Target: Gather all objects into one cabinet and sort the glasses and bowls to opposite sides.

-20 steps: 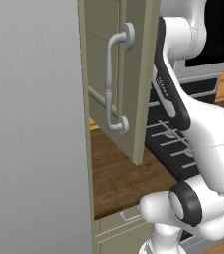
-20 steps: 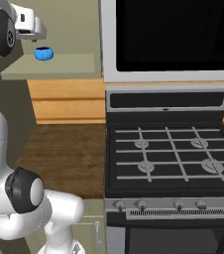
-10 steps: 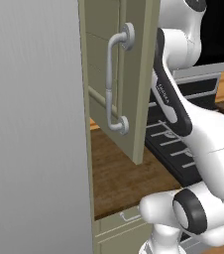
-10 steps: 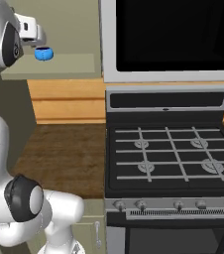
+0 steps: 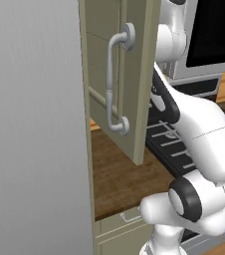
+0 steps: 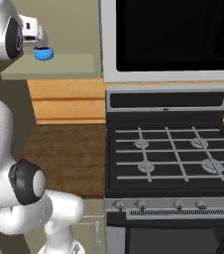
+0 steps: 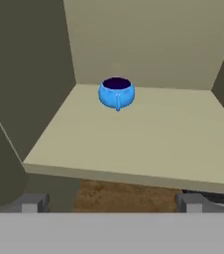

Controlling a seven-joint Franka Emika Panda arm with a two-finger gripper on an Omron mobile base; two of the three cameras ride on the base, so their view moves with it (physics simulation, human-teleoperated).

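A small glossy blue cup (image 7: 116, 93) with a dark inside stands alone toward the back of the cabinet's pale green shelf (image 7: 134, 144). In the right base view the same cup (image 6: 43, 53) sits on the shelf (image 6: 59, 69). My gripper (image 7: 111, 203) is open and empty, its fingertips (image 7: 32, 203) wide apart just outside the shelf's front edge, with the cup well ahead of them. In the right base view the gripper (image 6: 38, 40) is just up-left of the cup. The olive cabinet door (image 5: 137, 94) stands open, its long grey bar handle (image 5: 113, 82) facing the left base camera.
A black gas stove (image 6: 168, 158) stands to the right under a dark-fronted appliance (image 6: 173, 34). A wooden counter (image 6: 69, 154) lies below the cabinet. A tall grey panel (image 5: 35, 124) fills the left. The open door hangs over the counter (image 5: 124, 174) beside my arm (image 5: 199, 124).
The arm's upper links have swung and the hand has shifted slightly in front of the shelf. The cup has not moved, and the jaws have stayed open.
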